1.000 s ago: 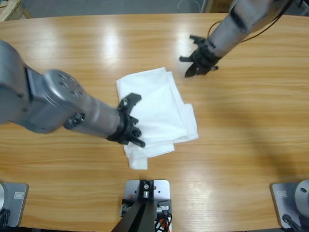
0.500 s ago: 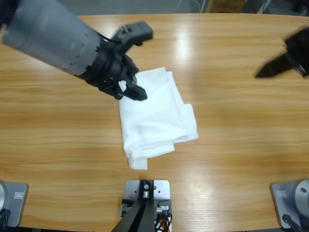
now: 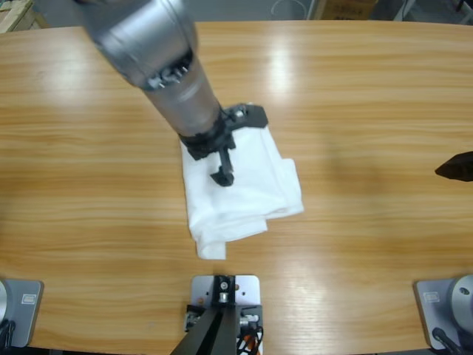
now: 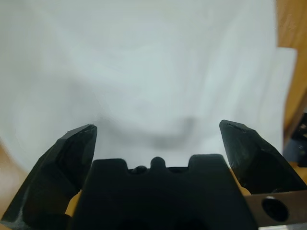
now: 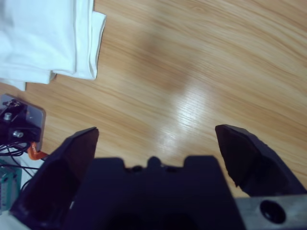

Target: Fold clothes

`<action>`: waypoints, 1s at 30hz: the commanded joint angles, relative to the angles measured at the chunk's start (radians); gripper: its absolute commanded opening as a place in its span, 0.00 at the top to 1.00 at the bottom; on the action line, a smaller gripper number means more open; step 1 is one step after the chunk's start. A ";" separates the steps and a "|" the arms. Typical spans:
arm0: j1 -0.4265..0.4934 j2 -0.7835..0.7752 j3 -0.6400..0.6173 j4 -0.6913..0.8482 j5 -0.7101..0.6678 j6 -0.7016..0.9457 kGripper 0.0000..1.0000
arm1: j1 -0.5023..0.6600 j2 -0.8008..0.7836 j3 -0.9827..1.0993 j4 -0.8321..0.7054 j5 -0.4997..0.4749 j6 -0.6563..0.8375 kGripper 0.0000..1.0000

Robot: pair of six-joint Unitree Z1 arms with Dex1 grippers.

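The clothes are a white T-shirt folded into a rough rectangle at the middle of the table. My left arm reaches down from the upper left, and my left gripper hovers open over the upper half of the fold. In the left wrist view the white fabric fills the picture between the spread jaws of the left gripper. Only a dark tip of my right gripper shows at the right edge of the high view. It stands open over bare wood, with the shirt's folded corner well beyond it.
The long wooden table stretches bare to both sides of the shirt. Its far edge runs along the top of the high view, with a cardboard box behind it on the floor.
The left arm has moved a little way up over the shirt, its gripper now above the fold's upper half. The right gripper has drawn back to the right edge. The shirt has not moved.
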 commanded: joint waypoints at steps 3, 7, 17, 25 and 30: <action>-0.015 0.209 -0.048 0.018 0.051 0.009 0.00 | 0.010 -0.019 0.037 -0.002 -0.013 0.012 0.00; -0.016 0.262 -0.072 0.051 0.082 0.009 0.01 | 0.010 -0.019 0.041 -0.009 -0.016 0.012 0.00; 0.324 0.376 -0.329 0.082 0.295 -0.176 0.00 | 0.010 -0.012 0.059 -0.033 -0.025 0.020 0.00; 0.671 0.500 -0.680 0.128 0.033 -0.400 0.02 | 0.010 0.016 0.069 -0.047 -0.024 0.020 0.00; 0.739 0.570 -0.847 0.271 0.039 -0.666 0.02 | 0.010 0.040 0.068 -0.054 -0.025 0.020 0.00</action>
